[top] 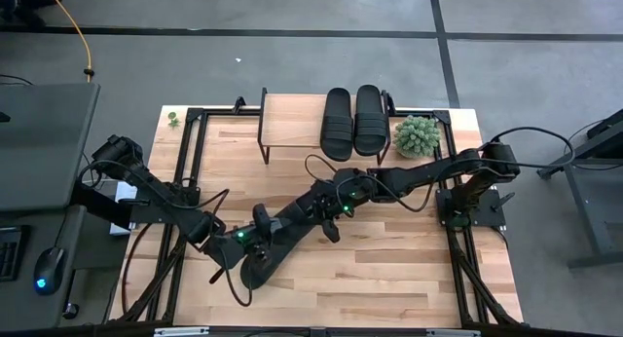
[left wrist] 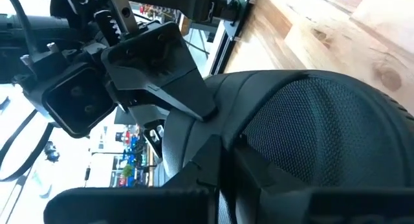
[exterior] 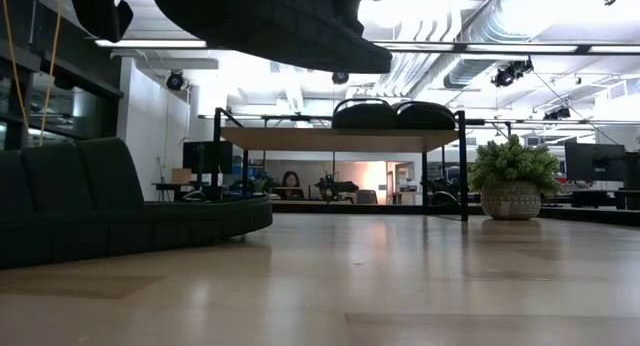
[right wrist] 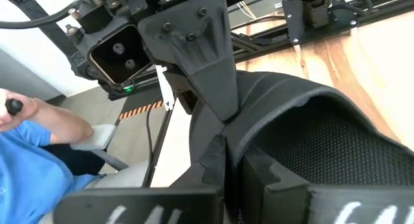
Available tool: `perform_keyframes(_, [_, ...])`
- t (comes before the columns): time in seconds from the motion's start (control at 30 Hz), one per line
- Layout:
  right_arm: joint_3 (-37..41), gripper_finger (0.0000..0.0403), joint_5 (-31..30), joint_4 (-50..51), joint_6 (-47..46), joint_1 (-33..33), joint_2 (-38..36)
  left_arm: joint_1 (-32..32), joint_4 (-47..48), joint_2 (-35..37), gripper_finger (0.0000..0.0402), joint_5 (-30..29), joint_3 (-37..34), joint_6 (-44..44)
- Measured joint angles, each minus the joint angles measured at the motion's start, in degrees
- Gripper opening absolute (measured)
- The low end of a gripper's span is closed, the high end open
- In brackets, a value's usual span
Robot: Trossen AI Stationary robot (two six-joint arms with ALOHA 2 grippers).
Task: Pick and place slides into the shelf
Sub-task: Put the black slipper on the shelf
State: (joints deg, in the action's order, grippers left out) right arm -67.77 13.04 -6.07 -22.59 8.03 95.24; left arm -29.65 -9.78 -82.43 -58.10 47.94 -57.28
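Two black slides (top: 353, 121) lie side by side, soles down, on the light wood top of the shelf (top: 292, 123) at the table's far middle. A third slide (top: 292, 220) hangs in the air over the table's middle, and shows at the top of the low view (exterior: 270, 26). My left gripper (top: 255, 235) and my right gripper (top: 316, 212) are both shut on it from opposite sides. A fourth slide (exterior: 130, 211) lies flat on the table under them, nearer the front edge (top: 255, 267). My left gripper pinches the lifted slide's edge (left wrist: 223, 143) between its two fingers, on the side nearer the table's left, beside the mesh-patterned footbed (left wrist: 323, 127). The slide is clear of the table. My right gripper pinches the raised rim of the same slide (right wrist: 236, 136) between its two fingers, close to my left gripper. It comes from the table's right. The slide hangs about level between the two grippers.
A potted green plant (top: 417, 135) stands right of the shelf. Black frame rails (top: 190, 162) run along the table's left and right sides. The shelf top's left half is bare wood. A person in a blue sleeve (right wrist: 32, 159) sits beyond the table.
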Motion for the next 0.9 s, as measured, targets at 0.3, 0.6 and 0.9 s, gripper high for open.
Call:
perform_keyframes(0.3, [0.0,0.0070,-1.8,0.2,0.2,-0.1,0.0,-0.1,-0.2,0.0,0.0005,-1.7,0.0,-0.4])
perform_keyframes(0.6, [0.0,0.0138,-7.3,1.0,3.5,-0.5,-0.5,0.1,-0.2,0.0,0.0012,-4.7,0.0,-0.4])
perform_keyframes(0.9, [0.0,0.0142,-24.7,13.6,6.7,-0.1,-8.3,0.2,0.0,0.0,0.0004,-7.7,0.1,-0.4])
